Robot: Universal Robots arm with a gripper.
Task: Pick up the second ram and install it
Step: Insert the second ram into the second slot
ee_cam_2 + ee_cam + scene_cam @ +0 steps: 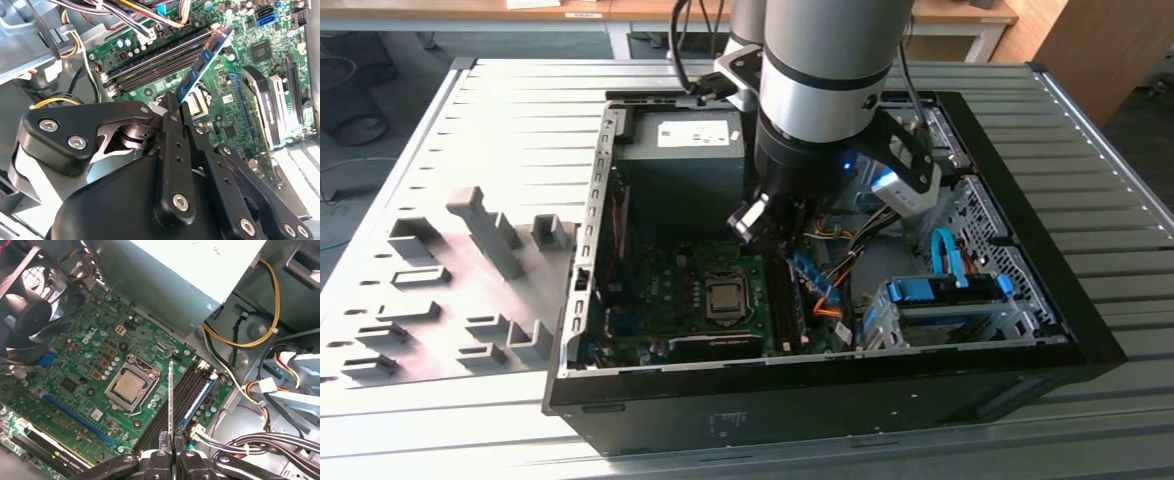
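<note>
My gripper [175,102] is shut on the second ram [205,57], a narrow blue-green board with dark chips, held by one end. The board hangs tilted above the motherboard, its free end over the black memory slots [155,62]. In the first wrist view the ram [171,395] shows edge-on as a thin line rising from the gripper [171,441], beside the memory slots [187,390]. A blue board [197,401] stands in the outermost slot. In the exterior view the gripper [771,238] is inside the open computer case, just above the slots [783,305].
The processor socket [131,385] lies right next to the slots, and a black fan [30,315] stands further off. Bundled cables [260,390] crowd the slots' other side. A grey power supply [687,140] and a blue drive cage [947,295] stand in the case. Grey fixture blocks [467,260] lie outside it.
</note>
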